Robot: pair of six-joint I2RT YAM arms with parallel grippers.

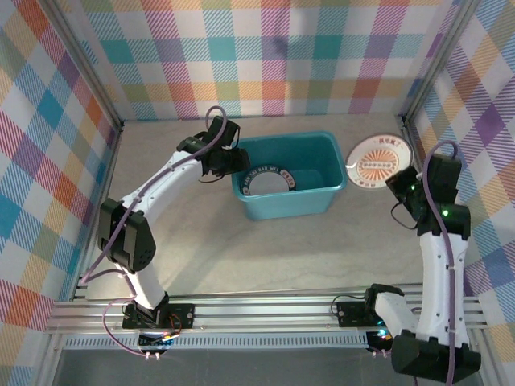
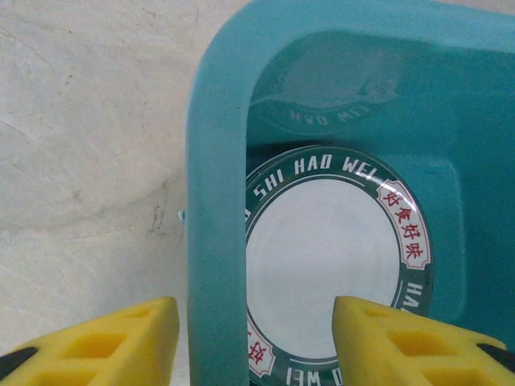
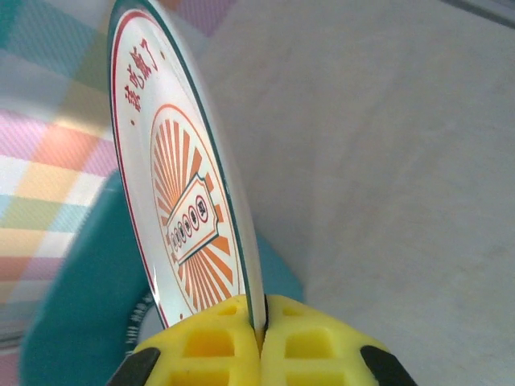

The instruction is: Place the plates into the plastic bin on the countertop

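The green-rimmed plate [image 2: 334,257] lies flat inside the plastic bin [image 1: 282,206], the released, empty left claw [image 2: 253,322] astride the bin's left wall, while the right claw [image 3: 261,322] clenches the orange sunburst plate [image 3: 185,201] by its rim, right of the bin, likely for carrying across.

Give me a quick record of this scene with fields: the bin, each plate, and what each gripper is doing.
plastic bin: teal, standing on the countertop
green-rimmed plate: inside the bin, face up
orange sunburst plate: outside the bin, to its right in the top view, gripped at its rim
left gripper: open, fingers straddling the bin's wall, holding nothing
right gripper: shut on the orange sunburst plate
plates in bin: one visible
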